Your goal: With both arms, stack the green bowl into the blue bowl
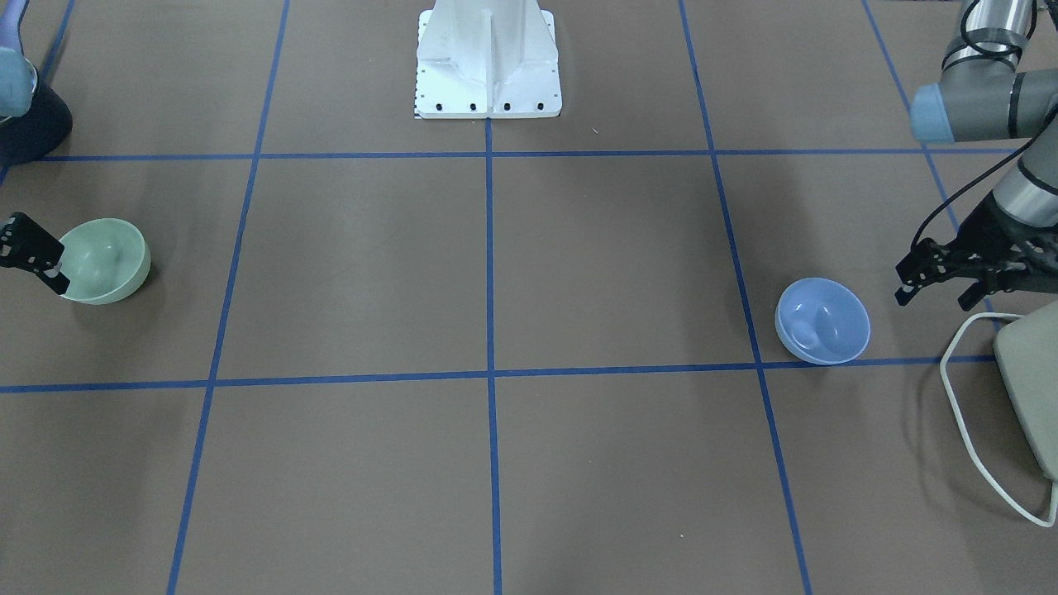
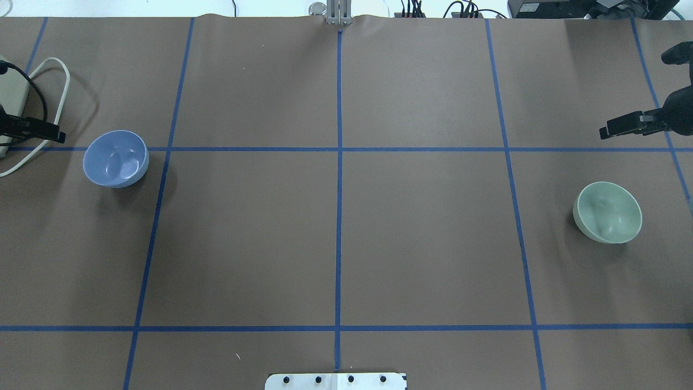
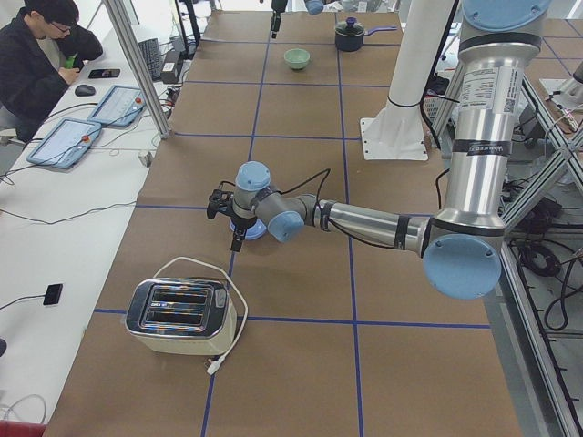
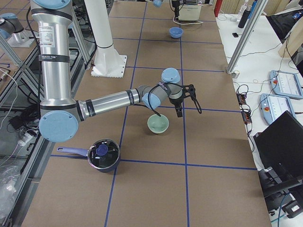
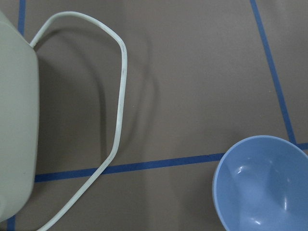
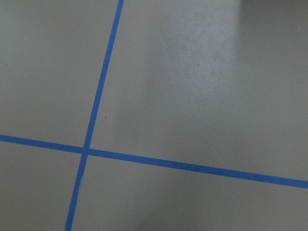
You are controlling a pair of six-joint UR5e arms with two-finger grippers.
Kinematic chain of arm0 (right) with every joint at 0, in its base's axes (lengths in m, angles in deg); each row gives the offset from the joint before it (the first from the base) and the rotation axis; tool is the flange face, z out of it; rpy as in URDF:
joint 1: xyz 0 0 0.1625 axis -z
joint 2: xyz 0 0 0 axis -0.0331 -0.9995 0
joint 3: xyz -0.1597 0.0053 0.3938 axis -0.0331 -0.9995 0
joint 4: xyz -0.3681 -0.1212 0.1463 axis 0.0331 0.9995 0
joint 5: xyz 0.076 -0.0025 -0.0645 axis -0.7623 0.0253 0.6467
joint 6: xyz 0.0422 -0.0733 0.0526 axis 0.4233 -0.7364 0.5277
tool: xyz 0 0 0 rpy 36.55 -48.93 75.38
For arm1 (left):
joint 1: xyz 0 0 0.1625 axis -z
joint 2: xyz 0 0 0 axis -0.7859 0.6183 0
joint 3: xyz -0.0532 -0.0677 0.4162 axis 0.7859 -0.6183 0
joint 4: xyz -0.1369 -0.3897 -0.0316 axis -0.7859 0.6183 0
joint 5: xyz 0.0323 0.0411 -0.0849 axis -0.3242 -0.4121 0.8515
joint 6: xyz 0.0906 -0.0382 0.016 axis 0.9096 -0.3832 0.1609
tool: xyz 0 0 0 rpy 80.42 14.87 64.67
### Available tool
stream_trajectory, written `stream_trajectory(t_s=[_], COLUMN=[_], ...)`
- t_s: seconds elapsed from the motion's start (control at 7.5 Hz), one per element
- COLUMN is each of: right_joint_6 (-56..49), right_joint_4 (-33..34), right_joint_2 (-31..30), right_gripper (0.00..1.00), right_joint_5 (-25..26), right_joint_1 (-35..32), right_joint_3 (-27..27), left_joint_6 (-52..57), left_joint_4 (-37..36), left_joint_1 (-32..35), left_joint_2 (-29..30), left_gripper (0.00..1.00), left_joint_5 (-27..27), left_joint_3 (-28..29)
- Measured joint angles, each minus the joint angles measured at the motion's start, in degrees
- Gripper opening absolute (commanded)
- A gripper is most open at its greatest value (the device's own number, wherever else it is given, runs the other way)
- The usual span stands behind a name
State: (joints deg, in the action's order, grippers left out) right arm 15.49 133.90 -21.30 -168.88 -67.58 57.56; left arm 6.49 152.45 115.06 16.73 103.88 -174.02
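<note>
The pale green bowl (image 1: 105, 260) (image 2: 608, 212) (image 4: 158, 124) stands upright on the table on my right side. My right gripper (image 2: 605, 131) hovers just beyond and above its rim, apart from it, and looks open and empty; one finger (image 1: 41, 256) shows beside the bowl. The periwinkle blue bowl (image 1: 823, 321) (image 2: 116, 158) (image 5: 264, 185) stands upright on my left side. My left gripper (image 1: 934, 296) (image 2: 51, 132) hovers outward of it, open and empty. The two bowls are far apart.
A cream toaster (image 3: 178, 316) (image 1: 1029, 388) with a white cord (image 5: 120, 96) sits close to the left gripper, outward of the blue bowl. A dark blue pot (image 4: 103, 155) stands near the green bowl. The white pedestal base (image 1: 488, 58) is at the robot's edge.
</note>
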Motion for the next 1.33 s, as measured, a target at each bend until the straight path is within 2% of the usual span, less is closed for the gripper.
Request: stream_trajectory(t_s=[0.27,0.53,0.67,0.8,1.07,1.33], right_joint_6=[0.2,0.23,0.23,0.23,0.23,0.23], right_joint_4=[-0.06,-0.07,-0.07,-0.07,-0.07,-0.07], right_joint_2=[0.01,0.03,0.02,0.02,0.01,0.01], right_gripper=[1.0,1.0,1.0,1.0,1.0,1.0], right_joint_5=[0.18,0.21,0.21,0.21,0.21,0.21], right_joint_1=[0.17,0.2,0.2,0.2,0.21,0.21], right_joint_3=[0.04,0.04,0.04,-0.03,-0.11,-0.13], left_joint_6=[-0.38,-0.34,-0.32,-0.25,0.02,-0.09], left_joint_4=[2.45,2.9,2.94,2.95,3.03,2.09], left_joint_1=[-2.93,-5.44,-6.26,-6.72,-6.94,-7.0], left_joint_2=[1.89,2.61,2.66,2.68,2.72,2.96], left_gripper=[0.65,0.32,0.11,0.0,0.0,0.0], left_joint_5=[-0.97,-2.29,-3.03,-3.38,-3.42,-2.48], left_joint_3=[2.9,3.84,4.21,4.6,4.67,2.06])
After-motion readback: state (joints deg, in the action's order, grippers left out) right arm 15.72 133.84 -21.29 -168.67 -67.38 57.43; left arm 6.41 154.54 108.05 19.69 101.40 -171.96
